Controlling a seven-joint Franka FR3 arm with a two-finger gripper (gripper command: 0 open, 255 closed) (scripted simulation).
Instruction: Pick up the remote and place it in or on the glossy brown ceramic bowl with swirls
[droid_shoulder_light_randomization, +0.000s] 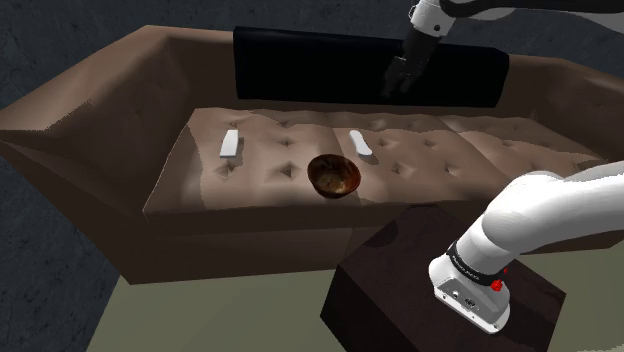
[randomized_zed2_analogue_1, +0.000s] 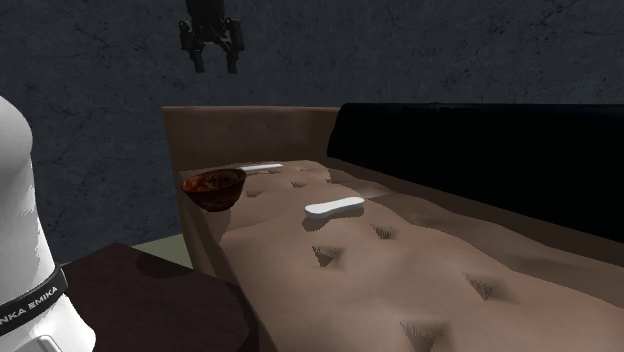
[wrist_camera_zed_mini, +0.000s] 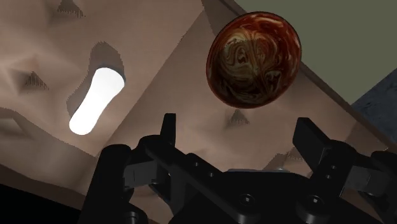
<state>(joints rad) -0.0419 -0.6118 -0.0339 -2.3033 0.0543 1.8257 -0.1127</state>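
A glossy brown bowl with swirls (droid_shoulder_light_randomization: 333, 175) sits on the sofa seat near its front edge, also seen from the side (randomized_zed2_analogue_1: 213, 187) and from above (wrist_camera_zed_mini: 253, 58). Two slim white things lie on the seat, and I cannot tell which is the remote. One with rounded ends (droid_shoulder_light_randomization: 359, 144) (randomized_zed2_analogue_1: 333, 207) (wrist_camera_zed_mini: 95, 100) lies just behind the bowl. A more rectangular one (droid_shoulder_light_randomization: 230, 143) (randomized_zed2_analogue_1: 262, 167) lies further toward the shoulder view's left. My gripper (droid_shoulder_light_randomization: 398, 88) (randomized_zed2_analogue_1: 215, 65) (wrist_camera_zed_mini: 240, 130) hangs high above the seat, open and holding nothing.
The brown tufted sofa (droid_shoulder_light_randomization: 440, 160) has a black back cushion (droid_shoulder_light_randomization: 300, 65) and raised arms. The dark stand (droid_shoulder_light_randomization: 400, 270) stands right in front of the seat, and the white arm base (droid_shoulder_light_randomization: 480, 285) rises from it. A dark wall (randomized_zed2_analogue_1: 100, 120) lies behind.
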